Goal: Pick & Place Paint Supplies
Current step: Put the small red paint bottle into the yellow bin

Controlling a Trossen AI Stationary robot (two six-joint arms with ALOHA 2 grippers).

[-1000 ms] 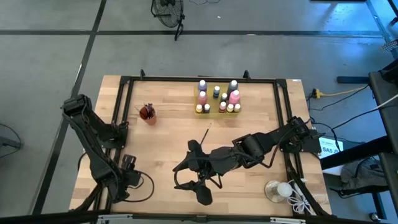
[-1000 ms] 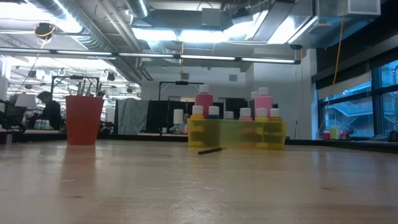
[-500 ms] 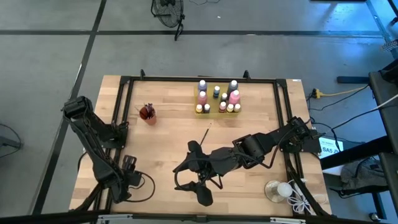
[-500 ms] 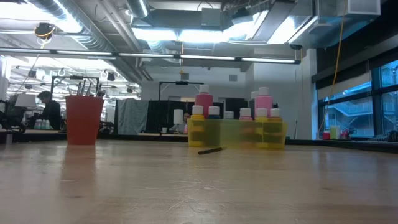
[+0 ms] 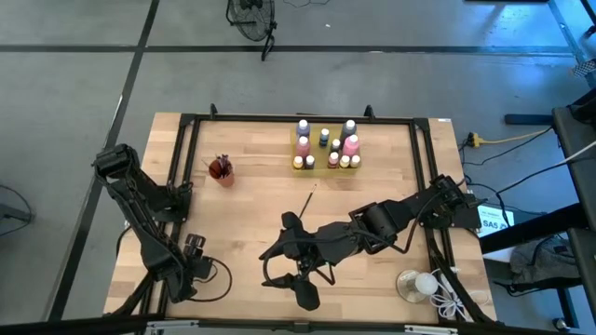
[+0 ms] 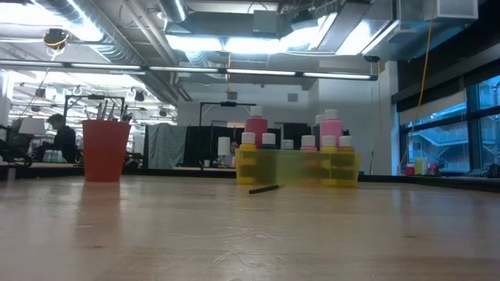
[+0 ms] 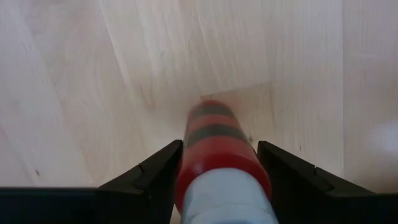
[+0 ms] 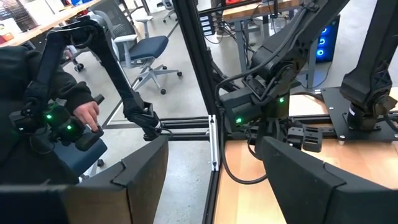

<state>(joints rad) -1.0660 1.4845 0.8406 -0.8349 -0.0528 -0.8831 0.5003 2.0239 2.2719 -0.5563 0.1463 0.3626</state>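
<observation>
Almost nothing has shifted since a second ago: the right arm keeps its pose, and only the left pincer (image 7: 214,180) has come down a little and narrowed a little around the thing between its dark fingers (image 7: 149,180). That thing is a red cylinder with dark bands and a pale end (image 7: 217,155), lying between the two fingers above the pale wooden desk (image 5: 233,223); whether the fingers press it cannot be told. In the overhead view the left arm sits folded at about eight o'clock on the desk. The right arm reaches from three o'clock toward the desk's centre, its pincer (image 5: 293,270) raised, turned toward the room and standing wide apart with nothing in it.

At twelve o'clock stands the yellow rack (image 5: 326,163) holding the small white-capped paint bottles (image 5: 350,143), pink, purple and yellow. One thin dark paintbrush (image 5: 306,202) lies on the desk just toward the centre from the rack. A red cup with brushes (image 5: 222,170) stands at ten o'clock. A clear round dish with a white ball (image 5: 416,284) sits at four o'clock.

A person's hand (image 8: 87,115) shows beyond the desk.
</observation>
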